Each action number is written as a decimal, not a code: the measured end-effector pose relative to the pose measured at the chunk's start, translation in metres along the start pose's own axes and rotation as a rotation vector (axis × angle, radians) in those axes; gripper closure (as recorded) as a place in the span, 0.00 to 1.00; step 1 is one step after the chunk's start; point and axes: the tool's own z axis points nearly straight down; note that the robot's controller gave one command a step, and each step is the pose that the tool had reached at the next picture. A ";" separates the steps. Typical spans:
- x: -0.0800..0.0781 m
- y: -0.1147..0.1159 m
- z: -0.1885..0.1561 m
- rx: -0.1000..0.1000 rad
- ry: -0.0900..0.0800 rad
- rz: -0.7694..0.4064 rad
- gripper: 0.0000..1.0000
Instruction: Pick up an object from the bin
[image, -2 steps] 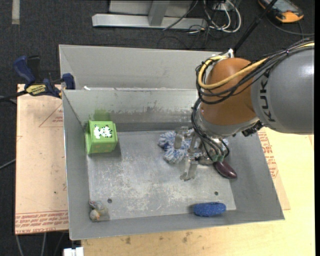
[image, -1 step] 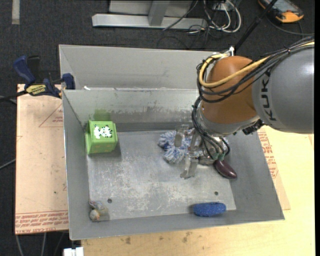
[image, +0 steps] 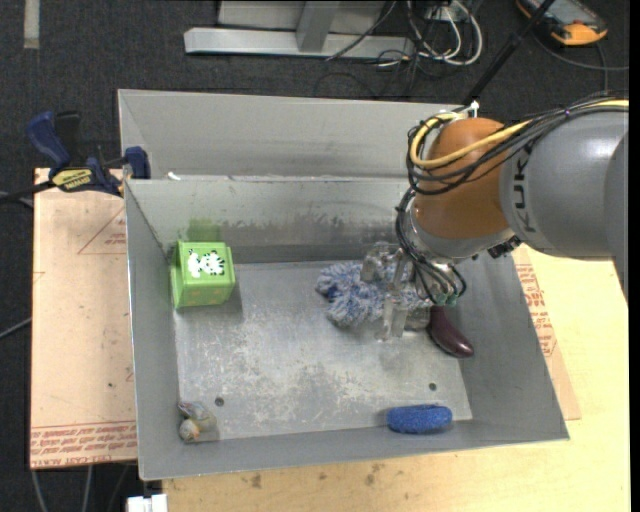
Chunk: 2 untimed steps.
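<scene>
Crumpled blue-and-white cloth (image: 346, 293) is the thing nearest our gripper (image: 396, 322). It lies right of the middle of the bin (image: 300, 400), towards the back wall. We see the gripper low over the floor at the cloth's right edge. Whether it is spread or pressed together we cannot tell, nor whether it touches the cloth. The orange cover and its looped cables sit above it, with the grey arm coming in from the right.

Just to the gripper's right, near the right wall, lies a dark purple aubergine-shaped thing (image: 450, 336). Nearer the front, a blue oval thing (image: 418, 419) rests against the front wall. Well apart, by the left wall, stands a green cube (image: 203, 275) with a white picture on top. In the front left corner sits a small grey-and-tan lump (image: 197, 425).
</scene>
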 end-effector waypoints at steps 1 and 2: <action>-0.011 -0.007 0.004 0.000 0.013 -0.004 0.00; -0.034 -0.074 -0.005 -0.001 0.006 -0.156 0.00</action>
